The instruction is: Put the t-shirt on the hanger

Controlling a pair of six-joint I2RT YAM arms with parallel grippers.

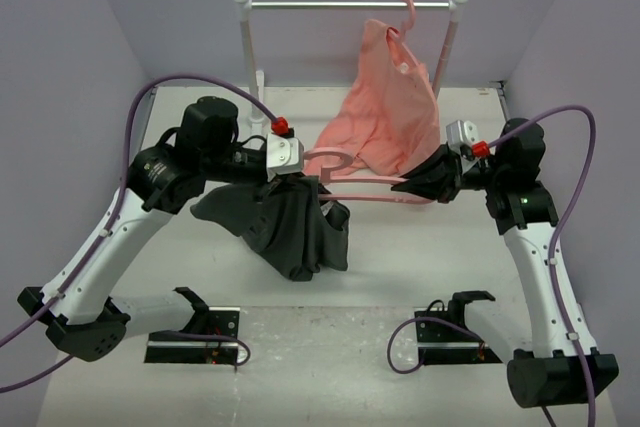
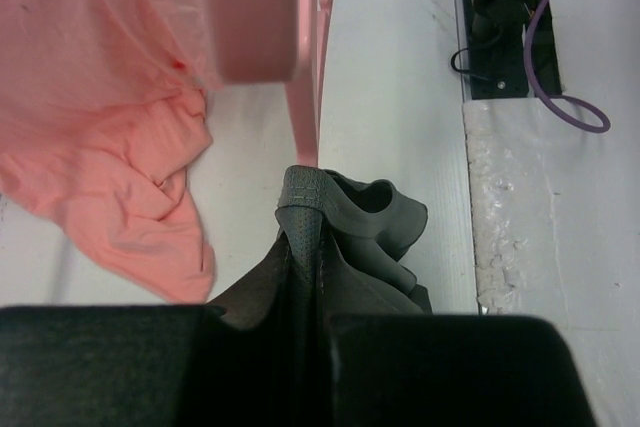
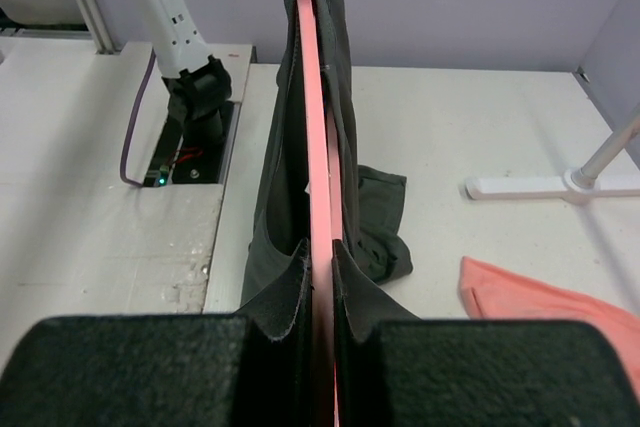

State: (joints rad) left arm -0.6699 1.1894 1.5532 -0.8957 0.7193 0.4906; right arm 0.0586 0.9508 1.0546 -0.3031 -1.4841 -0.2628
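The dark charcoal t-shirt (image 1: 297,230) hangs crumpled in mid-table, its lower part touching the table. My left gripper (image 1: 284,175) is shut on its upper edge; in the left wrist view the grey fabric (image 2: 345,212) is pinched in the left gripper (image 2: 305,292). The thin pink hanger (image 1: 362,183) lies roughly level between the arms, hook towards the left gripper. My right gripper (image 1: 412,187) is shut on its right end. In the right wrist view the hanger bar (image 3: 318,137) runs out from the right gripper (image 3: 320,282) into the t-shirt (image 3: 285,187), which drapes on both sides of it.
A white clothes rack (image 1: 350,5) stands at the back with a salmon-pink shirt (image 1: 385,112) on its own hanger, its hem trailing on the table behind the held hanger. The rack foot (image 3: 560,185) and the salmon shirt (image 2: 100,147) lie close by. Black brackets (image 1: 195,332) sit at the near edge.
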